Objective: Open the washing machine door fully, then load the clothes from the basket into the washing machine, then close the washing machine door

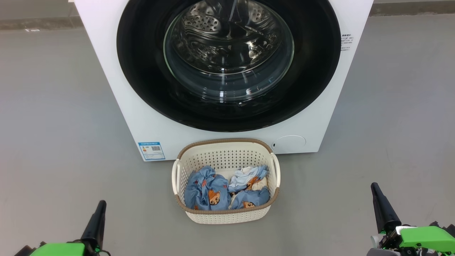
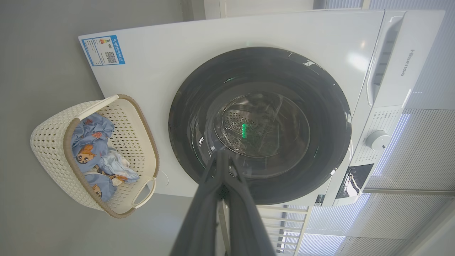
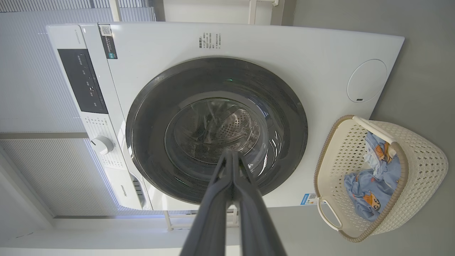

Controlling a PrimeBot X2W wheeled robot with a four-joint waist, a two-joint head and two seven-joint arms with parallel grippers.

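In the head view, the washing machine (image 1: 117,89) is being shown standing on the grey floor (image 1: 53,124). The washing machine door (image 1: 142,71) is being shown shut against the white front, with the steel drum being glimpsed through its glass. The basket (image 1: 227,217) is being shown on the floor just in front of the machine, below the door, with the clothes (image 1: 208,193) lying bunched inside it. A blue label sticker (image 1: 151,151) is being displayed at the machine's lower corner, near the basket. The left gripper (image 1: 101,208) is being held at the lower left and the right gripper (image 1: 374,190) at the lower right. Both are well apart from the basket and touching nothing. Each pair of dark fingers is being pressed together into a single point.

In the left wrist view, the left arm's fingers (image 2: 202,213) are being held closed with their tips meeting and nothing between them, and they are being pointed at the shut door. The basket is being seen to one side of the machine front, the clothes lying in it. A white dial (image 2: 377,139) is being shown on the control strip.

In the right wrist view, the right arm's fingers (image 3: 213,209) are likewise being held together, empty, and aimed at the door's glass. The basket, clothes inside, is being seen beside the machine.
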